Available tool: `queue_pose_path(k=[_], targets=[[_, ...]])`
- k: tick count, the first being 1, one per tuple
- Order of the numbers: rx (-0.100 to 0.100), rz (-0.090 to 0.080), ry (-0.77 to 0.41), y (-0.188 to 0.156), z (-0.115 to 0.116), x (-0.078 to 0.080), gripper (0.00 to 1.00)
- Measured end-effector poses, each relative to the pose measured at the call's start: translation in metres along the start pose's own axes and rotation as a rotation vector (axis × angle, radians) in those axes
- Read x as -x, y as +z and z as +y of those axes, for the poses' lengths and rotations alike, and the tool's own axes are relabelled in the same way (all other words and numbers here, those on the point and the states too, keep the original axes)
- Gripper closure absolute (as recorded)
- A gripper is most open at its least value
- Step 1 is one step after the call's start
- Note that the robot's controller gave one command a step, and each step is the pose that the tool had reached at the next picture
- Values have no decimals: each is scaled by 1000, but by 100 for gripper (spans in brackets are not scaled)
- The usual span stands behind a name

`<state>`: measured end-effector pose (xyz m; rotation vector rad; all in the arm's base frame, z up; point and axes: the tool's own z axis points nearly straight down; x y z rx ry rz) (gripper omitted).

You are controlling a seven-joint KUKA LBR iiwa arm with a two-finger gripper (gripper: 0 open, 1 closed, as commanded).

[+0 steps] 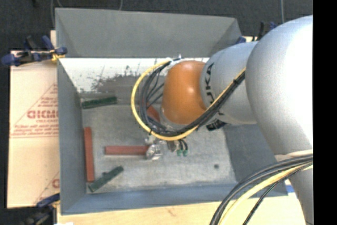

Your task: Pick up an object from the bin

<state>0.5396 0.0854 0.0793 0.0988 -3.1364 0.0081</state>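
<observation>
My gripper (154, 150) is low in the middle of the bin, under the orange wrist cover. It sits right at the right end of a flat red-brown bar (124, 150) that lies crosswise on the floor; I cannot tell whether it touches the bar. The small green bits just to the right of the gripper are fittings on its black tubes. A bit of a red-orange thing (152, 113) peeks out behind the cables above it.
A long red-brown stick (88, 154) lies along the left wall. A dark green bar (99, 102) rests at the back left, and another green strip (105, 178) in the front left corner. The arm and its cables cover the bin's right part.
</observation>
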Motion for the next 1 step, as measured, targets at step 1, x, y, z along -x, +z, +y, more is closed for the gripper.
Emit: queue_pose_path(k=[1], targets=[[4, -14, -63, -160, 0, -1, 100]])
